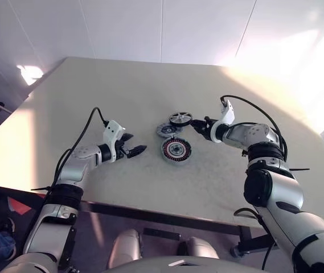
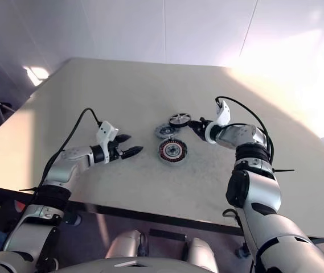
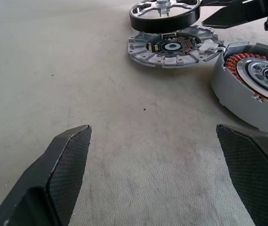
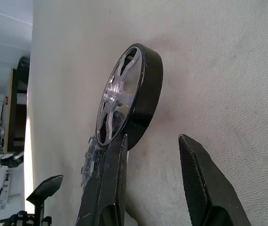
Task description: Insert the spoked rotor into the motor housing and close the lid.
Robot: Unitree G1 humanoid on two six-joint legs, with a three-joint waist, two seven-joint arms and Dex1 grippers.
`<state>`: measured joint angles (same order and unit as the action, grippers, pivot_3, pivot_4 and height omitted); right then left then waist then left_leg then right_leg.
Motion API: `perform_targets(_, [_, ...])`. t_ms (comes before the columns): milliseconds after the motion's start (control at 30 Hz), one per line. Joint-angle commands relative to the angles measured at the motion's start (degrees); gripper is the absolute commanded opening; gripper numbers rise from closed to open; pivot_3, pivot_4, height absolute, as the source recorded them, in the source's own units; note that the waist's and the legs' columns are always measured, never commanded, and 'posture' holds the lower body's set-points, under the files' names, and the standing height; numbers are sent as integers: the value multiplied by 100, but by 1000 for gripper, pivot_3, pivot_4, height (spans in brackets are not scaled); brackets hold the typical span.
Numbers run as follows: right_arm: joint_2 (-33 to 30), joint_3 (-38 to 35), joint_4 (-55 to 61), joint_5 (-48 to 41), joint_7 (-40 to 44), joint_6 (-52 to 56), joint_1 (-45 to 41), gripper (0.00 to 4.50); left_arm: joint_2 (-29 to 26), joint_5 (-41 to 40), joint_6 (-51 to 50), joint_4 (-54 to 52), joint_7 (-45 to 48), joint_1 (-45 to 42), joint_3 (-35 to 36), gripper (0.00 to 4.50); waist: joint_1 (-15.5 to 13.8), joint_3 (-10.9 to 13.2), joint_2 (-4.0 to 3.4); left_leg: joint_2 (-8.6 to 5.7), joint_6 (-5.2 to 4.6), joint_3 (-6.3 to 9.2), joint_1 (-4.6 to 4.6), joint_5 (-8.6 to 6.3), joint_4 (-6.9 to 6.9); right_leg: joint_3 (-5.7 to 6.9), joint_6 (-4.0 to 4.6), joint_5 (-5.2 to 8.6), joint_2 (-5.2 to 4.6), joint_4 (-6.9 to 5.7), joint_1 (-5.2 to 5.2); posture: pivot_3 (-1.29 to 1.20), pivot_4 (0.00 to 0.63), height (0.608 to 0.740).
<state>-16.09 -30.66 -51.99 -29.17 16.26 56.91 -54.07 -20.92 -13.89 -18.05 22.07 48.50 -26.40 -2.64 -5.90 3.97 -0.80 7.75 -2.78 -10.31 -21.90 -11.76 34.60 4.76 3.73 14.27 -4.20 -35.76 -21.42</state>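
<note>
Table [image 1: 150, 85]: pale, matte top carrying three motor parts in a close cluster

Spoked rotor [image 1: 180, 119]: dark rim, silvery spokes; farthest of the three, partly over the lid's far edge

Lid [image 1: 167, 130]: grey ribbed disc, flat, just beside the motor housing

Motor housing [image 1: 176, 149]: copper windings up, nearest the robot

Right gripper [image 1: 199, 124]: at the rotor's rim, one fingertip at its near edge, the other off to the side over bare table, a gap still showing; not clamped

Left gripper [image 1: 134, 144]: fingers wide apart, empty, pointing at the housing from just off its left
</note>
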Motion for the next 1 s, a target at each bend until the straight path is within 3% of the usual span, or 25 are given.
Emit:
perform_targets(33, [-32,-173,208,-267,-26,-47,-156,1890,-47,6,86,-86,27,-67,41,4500,0,0,0,0,0,0,0,0,0,0,0,0,0,0,0,0,0,740])
perform_targets(1000, [250,-17,-287,-287,-99,-755,-303,1890,-78,75,94,-108,60,-28,45,4500,6,2,-3,0,2,-2,-18,1,-4,0,0,0,0,1,-21,0,0,740])
